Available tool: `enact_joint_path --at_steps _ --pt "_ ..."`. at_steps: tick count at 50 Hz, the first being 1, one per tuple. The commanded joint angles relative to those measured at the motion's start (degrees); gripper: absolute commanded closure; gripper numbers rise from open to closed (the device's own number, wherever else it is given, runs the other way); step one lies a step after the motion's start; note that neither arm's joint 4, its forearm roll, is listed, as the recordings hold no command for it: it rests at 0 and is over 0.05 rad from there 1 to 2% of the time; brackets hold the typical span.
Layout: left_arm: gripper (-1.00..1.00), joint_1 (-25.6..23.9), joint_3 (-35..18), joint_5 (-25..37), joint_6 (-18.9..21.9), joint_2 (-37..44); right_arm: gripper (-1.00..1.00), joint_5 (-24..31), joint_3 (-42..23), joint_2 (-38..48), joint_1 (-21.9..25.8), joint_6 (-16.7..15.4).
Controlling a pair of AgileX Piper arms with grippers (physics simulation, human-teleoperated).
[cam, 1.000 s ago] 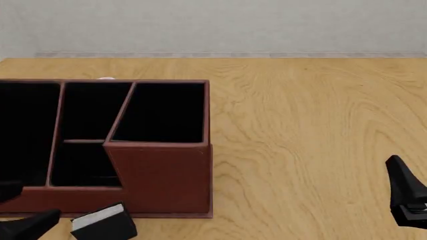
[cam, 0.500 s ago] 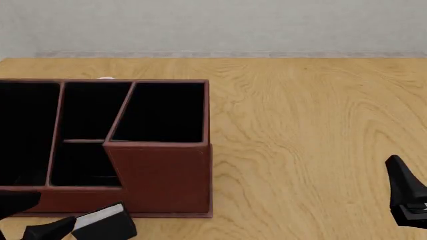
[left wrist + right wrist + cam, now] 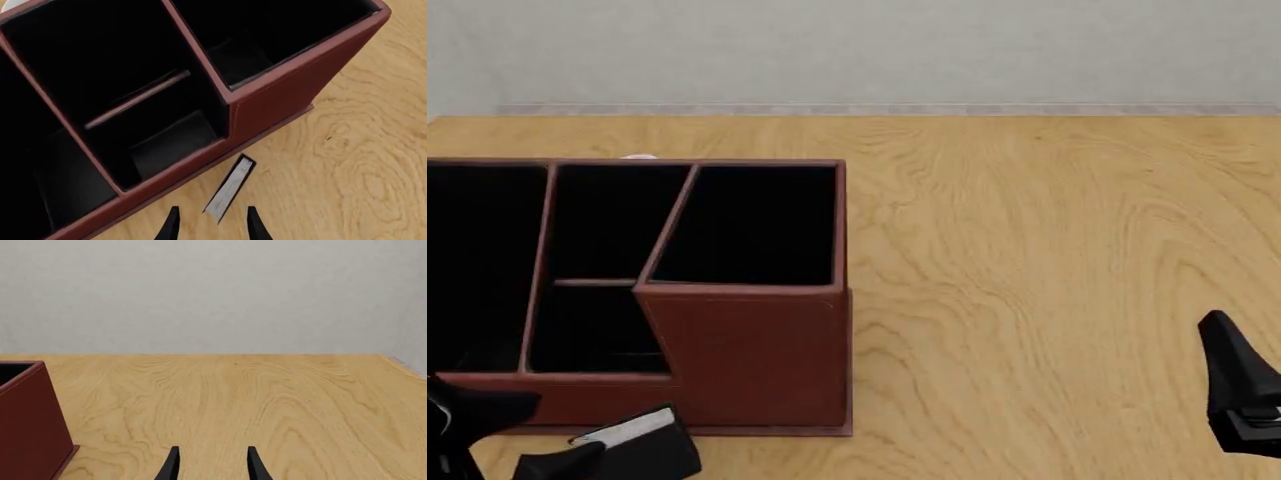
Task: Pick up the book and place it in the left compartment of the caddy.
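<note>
Clearly the left gripper [image 3: 211, 227] is the nearer one: its jaws stand apart and empty, lined up on the book [image 3: 230, 188], which lies just outside the caddy [image 3: 280, 95], its long axis running away from the fingertips. The right gripper [image 3: 211, 467], jaws likewise apart, hangs well away.

Bare wooden table [image 3: 1054, 260], pale wall [image 3: 854, 50] behind.

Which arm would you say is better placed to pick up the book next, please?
Left. The left gripper is open right by the book, which lies beside the caddy. The right gripper sits far across the table.
</note>
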Motion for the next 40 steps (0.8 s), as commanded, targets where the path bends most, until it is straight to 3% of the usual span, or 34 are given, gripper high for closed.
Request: enact_joint_path --at_steps 1,40 --pt "-1.0 -0.9 2.3 -3.3 -0.8 2.0 -1.0 0.1 0.0 -0.2 0.0 0.0" --pt "-1.0 -2.0 6.6 -11.4 -1.5 8.8 -1.0 0.1 0.0 -0.2 0.0 0.0"
